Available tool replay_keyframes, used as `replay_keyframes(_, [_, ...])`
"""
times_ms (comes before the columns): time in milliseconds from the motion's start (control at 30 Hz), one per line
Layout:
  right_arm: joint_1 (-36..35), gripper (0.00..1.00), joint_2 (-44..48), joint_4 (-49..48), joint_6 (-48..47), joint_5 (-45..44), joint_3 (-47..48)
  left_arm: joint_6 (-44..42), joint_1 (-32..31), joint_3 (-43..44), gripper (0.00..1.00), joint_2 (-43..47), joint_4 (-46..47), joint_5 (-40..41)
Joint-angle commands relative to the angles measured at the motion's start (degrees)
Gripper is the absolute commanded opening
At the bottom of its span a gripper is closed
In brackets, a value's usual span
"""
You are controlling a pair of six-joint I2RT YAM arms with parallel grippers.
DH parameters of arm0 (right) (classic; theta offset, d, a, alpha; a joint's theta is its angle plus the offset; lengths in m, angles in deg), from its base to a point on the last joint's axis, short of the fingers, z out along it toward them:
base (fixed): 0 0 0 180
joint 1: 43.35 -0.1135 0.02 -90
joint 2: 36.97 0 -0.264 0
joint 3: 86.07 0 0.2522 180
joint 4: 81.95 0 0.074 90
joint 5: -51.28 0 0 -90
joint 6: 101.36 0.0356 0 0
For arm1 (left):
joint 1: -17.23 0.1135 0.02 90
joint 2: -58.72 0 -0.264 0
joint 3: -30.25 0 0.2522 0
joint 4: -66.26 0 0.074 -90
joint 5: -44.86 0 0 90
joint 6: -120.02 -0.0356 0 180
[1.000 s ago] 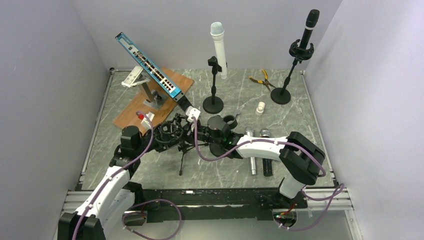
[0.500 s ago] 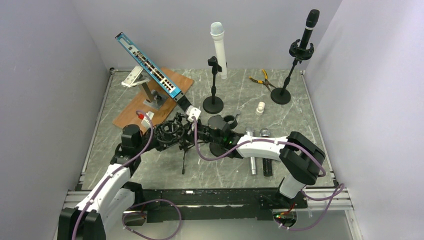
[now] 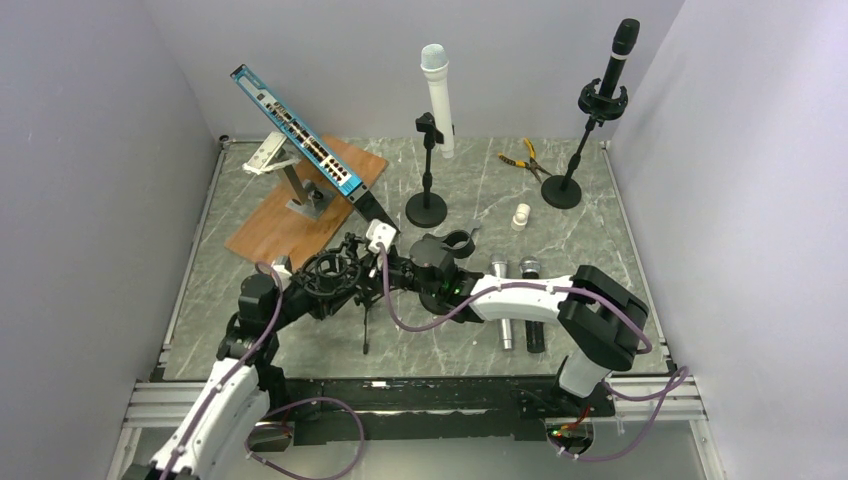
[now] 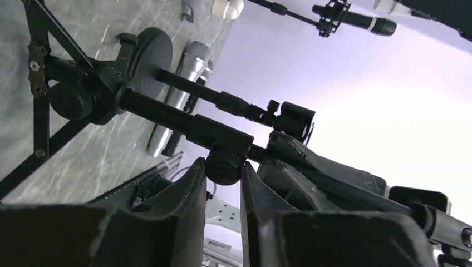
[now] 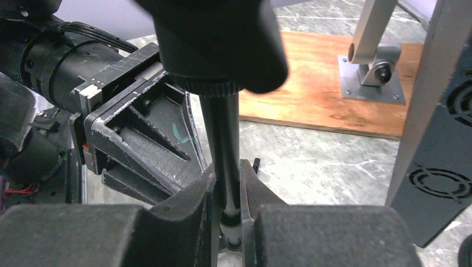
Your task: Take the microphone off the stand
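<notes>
A black tripod stand (image 3: 366, 318) with a ring shock mount (image 3: 334, 271) is held tilted above the table's front by both grippers. No microphone shows in its mount. My left gripper (image 4: 222, 167) is shut on a ribbed knob (image 4: 224, 164) on the stand's pole (image 4: 167, 114). Gripping the same pole (image 5: 224, 139) higher up, my right gripper (image 5: 227, 179) is shut too. A white microphone (image 3: 437, 95) sits in a round-based stand (image 3: 427, 208) at the back. A black microphone (image 3: 617, 58) sits in another stand (image 3: 563, 190) at the back right.
Two loose microphones (image 3: 518, 300) lie on the table right of the tripod. A blue network switch (image 3: 295, 130) leans on a bracket over a wooden board (image 3: 270, 225) at the back left. Pliers (image 3: 527, 158) and a small white fitting (image 3: 521, 214) lie near the back right.
My left jaws have closed onto the knob, and the left gripper has turned almost on the spot. The stand's mount has shifted slightly left. The right arm keeps its grip.
</notes>
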Motion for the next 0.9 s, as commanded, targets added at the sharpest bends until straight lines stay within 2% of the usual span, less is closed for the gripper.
replay_keyframes(0, [-0.5,0.0,-0.5,1.6,-0.3,0.0,0.3,9.0,0.0,-0.7,0.0,5.8,-15.6,6.4])
replay_keyframes(33, [-0.5,0.0,-0.5,1.6,-0.4,0.1,0.4,9.2,0.0,-1.1,0.0,6.4,-15.5,6.8])
replay_keyframes(67, [-0.5,0.0,-0.5,1.7,-0.4,0.2,0.4,8.4,0.0,-1.1,0.1,6.5,-15.9,7.0])
replay_keyframes(167, [-0.6,0.0,-0.4,2.1,-0.9,0.4,0.6,1.9,0.0,0.9,0.55,4.3,-16.7,7.2])
replay_keyframes(200, [-0.8,0.0,-0.3,2.1,-1.0,0.1,0.6,-1.0,0.0,2.4,0.66,3.0,-18.1,6.9])
replay_keyframes(267, [-1.0,0.0,-0.2,2.2,-1.4,-0.4,0.5,-8.7,0.0,6.0,0.78,1.6,-23.1,7.6])
replay_keyframes(333, [-1.2,0.01,0.0,2.6,-1.6,-0.9,0.6,-13.1,0.0,9.5,0.84,2.2,-30.6,9.9])
replay_keyframes(400, [-1.5,0.11,0.4,2.7,-2.0,-1.8,0.6,-15.7,0.0,12.4,0.89,4.6,-37.9,15.1])
replay_keyframes(533, [-2.6,0.31,1.4,3.5,-2.3,-4.7,1.0,-20.6,0.0,17.8,0.99,10.6,-46.7,26.8])
replay_keyframes(633, [-3.4,0.47,2.0,6.5,-2.1,-6.8,2.5,-25.7,0.0,22.7,0.99,11.6,-51.6,33.8])
replay_keyframes(767, [-5.1,0.63,3.3,11.2,-1.7,-11.0,4.6,-34.6,0.0,29.9,0.99,9.7,-56.3,37.2])
replay_keyframes(867, [-6.2,0.7,5.5,14.1,-0.3,-14.6,4.2,-39.8,0.0,33.8,0.99,9.0,-58.8,38.9])
